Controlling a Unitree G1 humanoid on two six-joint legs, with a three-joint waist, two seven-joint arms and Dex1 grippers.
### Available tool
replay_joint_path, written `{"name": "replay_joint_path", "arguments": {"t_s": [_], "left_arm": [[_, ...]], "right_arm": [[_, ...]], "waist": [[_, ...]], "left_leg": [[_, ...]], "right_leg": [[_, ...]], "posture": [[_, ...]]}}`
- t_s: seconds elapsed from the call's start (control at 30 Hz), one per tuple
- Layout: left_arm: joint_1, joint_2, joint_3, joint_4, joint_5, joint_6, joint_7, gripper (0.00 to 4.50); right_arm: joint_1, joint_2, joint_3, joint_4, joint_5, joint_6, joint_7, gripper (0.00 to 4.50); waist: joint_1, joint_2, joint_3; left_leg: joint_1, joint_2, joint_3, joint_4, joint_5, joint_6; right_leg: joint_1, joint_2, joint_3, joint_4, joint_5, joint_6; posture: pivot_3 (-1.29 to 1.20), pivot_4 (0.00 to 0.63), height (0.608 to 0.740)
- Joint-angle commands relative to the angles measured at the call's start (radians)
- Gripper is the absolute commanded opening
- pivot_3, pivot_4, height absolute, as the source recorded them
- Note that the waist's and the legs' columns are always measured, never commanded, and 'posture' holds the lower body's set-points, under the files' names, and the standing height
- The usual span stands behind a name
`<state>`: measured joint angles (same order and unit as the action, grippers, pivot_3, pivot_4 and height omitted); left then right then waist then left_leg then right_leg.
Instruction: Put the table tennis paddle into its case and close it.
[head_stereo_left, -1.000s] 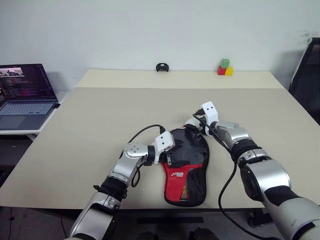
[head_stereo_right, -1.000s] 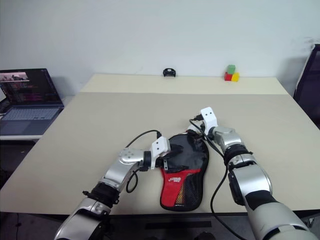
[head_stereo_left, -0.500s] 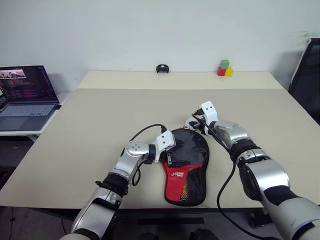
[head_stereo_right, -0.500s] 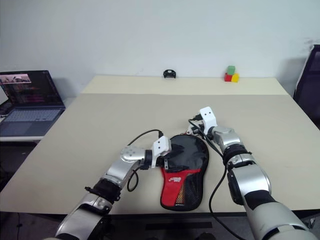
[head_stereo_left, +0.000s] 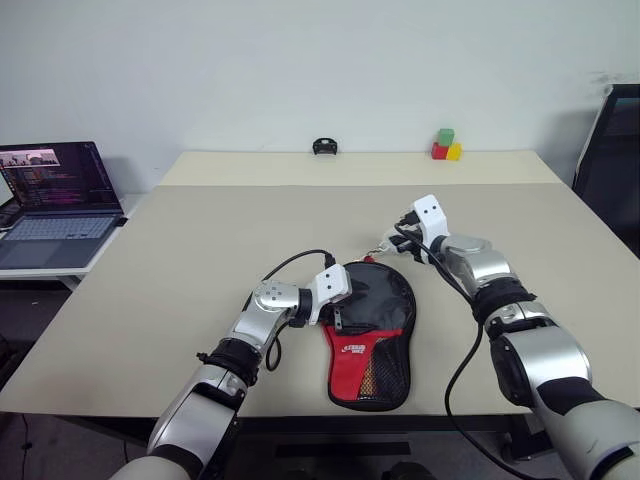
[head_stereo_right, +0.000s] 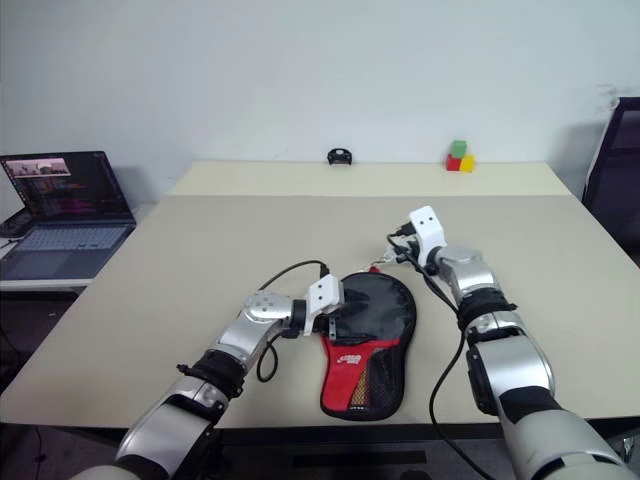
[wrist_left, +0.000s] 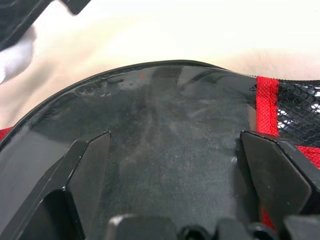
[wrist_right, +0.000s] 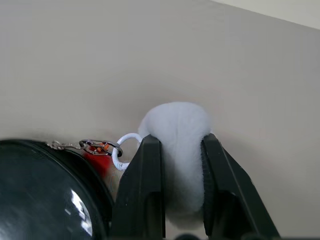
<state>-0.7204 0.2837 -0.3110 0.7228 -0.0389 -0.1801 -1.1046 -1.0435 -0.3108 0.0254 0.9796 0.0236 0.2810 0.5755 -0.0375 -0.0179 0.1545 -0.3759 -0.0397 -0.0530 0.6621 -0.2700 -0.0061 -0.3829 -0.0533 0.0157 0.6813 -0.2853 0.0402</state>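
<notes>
Right gripper had just clamped on the case's white pom-pom, readying the zip pull; left gripper stayed spread over it.

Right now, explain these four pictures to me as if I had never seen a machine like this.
This is a humanoid robot with two silver arms, each ending in a gripper of two black fingers. Two pictures come from cameras in its head, looking down over the arms at a beige table. The other two come from cameras on its wrists, looking along the fingers.

On the table lies a paddle-shaped black fabric case with a red panel and mesh pocket. The left gripper is open, its fingers spread over the case's left side. The right gripper is shut on the fluffy white pom-pom zipper pull, joined by a small ring to the case's far edge.

Further back sit a small black object and red, green and yellow blocks. An open laptop stands on a side table to the left.
</notes>
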Motion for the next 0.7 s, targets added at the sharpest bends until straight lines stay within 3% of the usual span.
{"name": "replay_joint_path", "arguments": {"t_s": [0.03, 0.37, 0.7], "left_arm": [[0.07, 0.007, -0.045, 0.111, 0.061, 0.062, -0.029, 4.5], [0.071, -0.001, -0.044, 0.116, 0.06, 0.061, -0.035, 4.5], [0.053, -0.022, -0.037, 0.137, 0.055, 0.061, -0.043, 4.5]], "right_arm": [[0.043, -0.051, 0.001, -0.135, -0.007, 0.052, 0.015, 0.49], [0.455, -0.232, 0.005, -0.743, 0.019, 0.404, 0.089, 0.46], [0.774, -0.383, -0.088, -1.31, 0.187, 0.762, 0.133, 0.46]], "waist": [[0.0, 0.0, -0.001], [0.009, 0.003, -0.004], [0.017, 0.003, -0.005]], "left_leg": [[0.0, 0.0, 0.0, 0.0, 0.0, 0.0], [0.0, 0.0, -0.002, 0.0, -0.001, 0.001], [0.0, -0.001, -0.005, -0.001, -0.001, 0.002]], "right_leg": [[0.0, 0.0, 0.0, 0.0, 0.0, 0.0], [0.003, 0.0, -0.002, -0.003, -0.001, 0.001], [0.007, 0.0, -0.006, -0.008, -0.002, 0.003]], "posture": [[0.0, 0.15, 0.74], [0.0, 0.15, 0.74], [0.0, 0.15, 0.74]]}}
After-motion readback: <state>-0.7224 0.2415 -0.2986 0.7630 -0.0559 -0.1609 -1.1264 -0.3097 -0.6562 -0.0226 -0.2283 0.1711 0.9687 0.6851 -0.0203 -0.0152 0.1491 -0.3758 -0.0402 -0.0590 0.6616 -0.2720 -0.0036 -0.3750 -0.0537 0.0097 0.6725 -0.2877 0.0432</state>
